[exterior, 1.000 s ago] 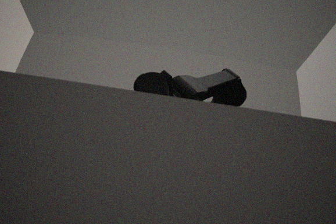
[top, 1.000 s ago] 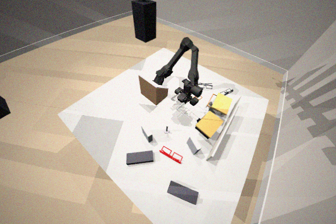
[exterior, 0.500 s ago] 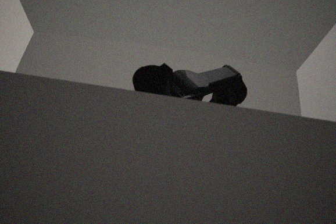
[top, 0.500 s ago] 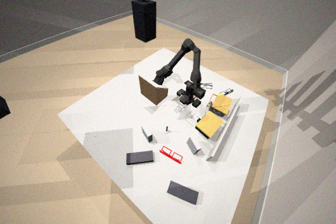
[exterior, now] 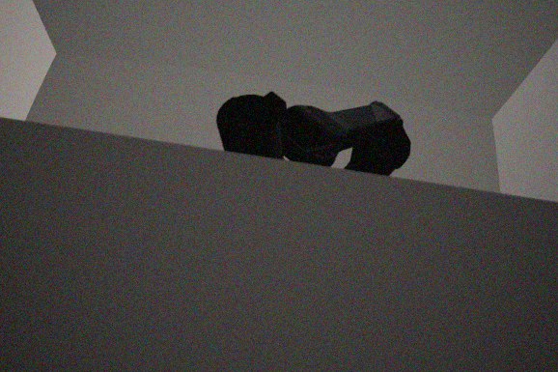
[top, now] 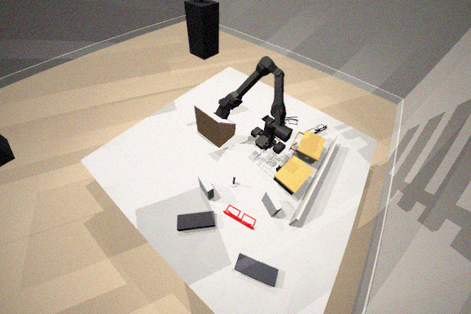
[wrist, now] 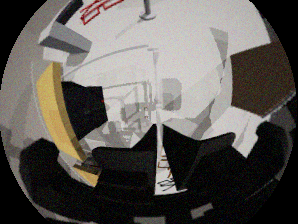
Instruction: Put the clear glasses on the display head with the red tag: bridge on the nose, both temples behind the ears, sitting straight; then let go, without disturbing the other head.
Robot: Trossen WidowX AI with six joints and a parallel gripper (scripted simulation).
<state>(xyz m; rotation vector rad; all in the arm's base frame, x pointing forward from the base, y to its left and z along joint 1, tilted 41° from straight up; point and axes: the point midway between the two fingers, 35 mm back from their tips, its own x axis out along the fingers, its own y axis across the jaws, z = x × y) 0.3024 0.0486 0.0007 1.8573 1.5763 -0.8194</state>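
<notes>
My gripper [top: 223,115] [wrist: 157,127] hangs over the mat beside a brown box [top: 213,128] [wrist: 262,72], right of the arm's base [top: 270,133]. It is shut on something thin. In the wrist view a faint see-through frame [wrist: 133,106], the clear glasses, shows just ahead of the fingers. I cannot make out a display head or a red tag for certain. Two yellow blocks [top: 311,144] [top: 293,174] stand right of the base. The exterior view shows only the dark arm [exterior: 314,136] above a grey wall.
Red glasses [top: 240,217] [wrist: 103,4] lie on the white mat [top: 134,164] at the front. Nearby are a small post [top: 234,181], two grey wedges [top: 206,189] [top: 270,205] and two dark slabs [top: 195,221] [top: 257,270]. Dark glasses [top: 291,120] lie right of the base. A long pale rail [top: 316,181] runs along the right.
</notes>
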